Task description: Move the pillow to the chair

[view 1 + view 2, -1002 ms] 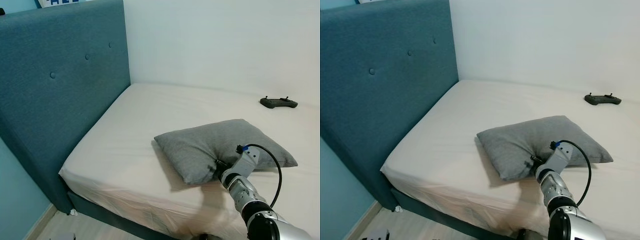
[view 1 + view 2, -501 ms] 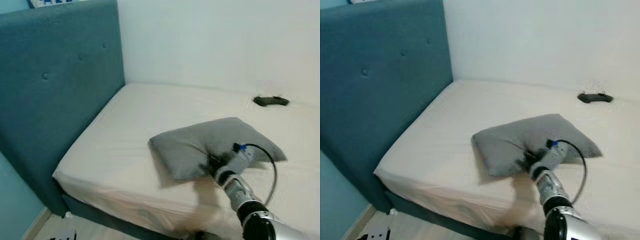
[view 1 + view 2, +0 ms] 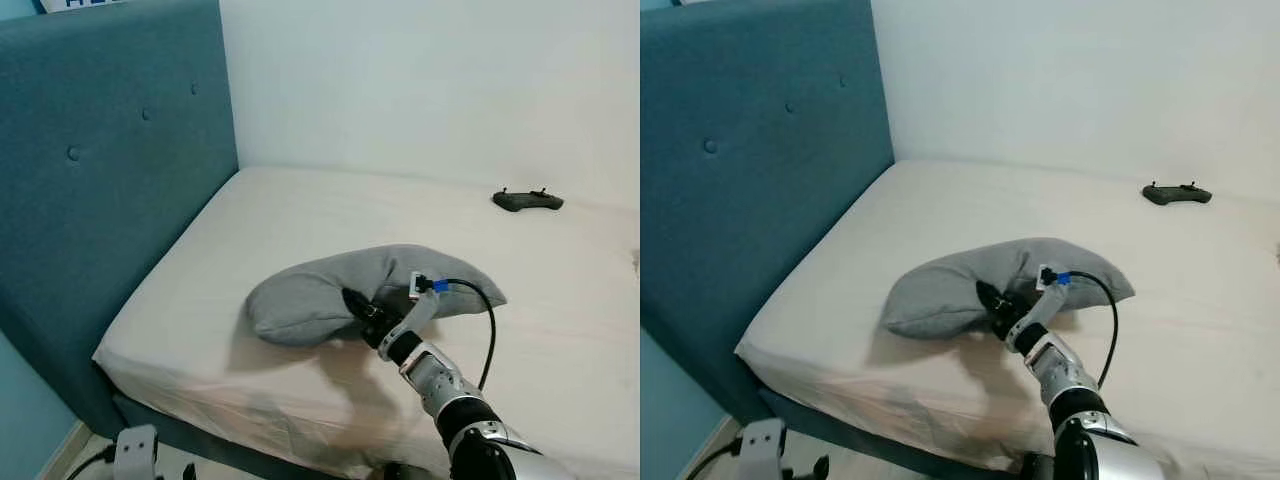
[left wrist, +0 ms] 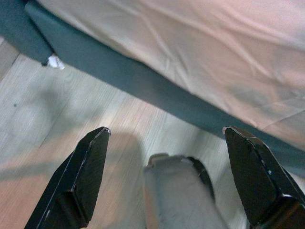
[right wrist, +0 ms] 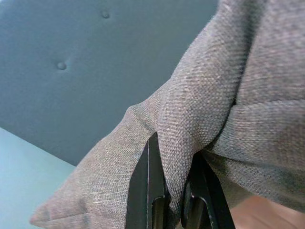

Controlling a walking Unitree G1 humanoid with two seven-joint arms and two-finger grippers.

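A grey pillow (image 3: 330, 290) hangs folded just above the cream bed (image 3: 300, 215), close to its front edge. My right gripper (image 3: 362, 312) is shut on a fold of the pillow's near side, and the pinched fabric (image 5: 178, 143) bulges between the two black fingers (image 5: 150, 191). My left gripper (image 4: 167, 176) hangs low beside the bed frame, open, with wooden floor (image 4: 71, 114) and the bed's teal base (image 4: 143, 86) beyond its fingers.
A tall teal upholstered headboard (image 3: 100, 180) stands on the left. A black handheld controller (image 3: 527, 200) rests at the far right of the mattress by the white wall. My white and black left gripper hangs above the floor by the bed's corner.
The right gripper has lifted the pillow and moved it leftward, bunching it up. The camera has also shifted a little to the right.
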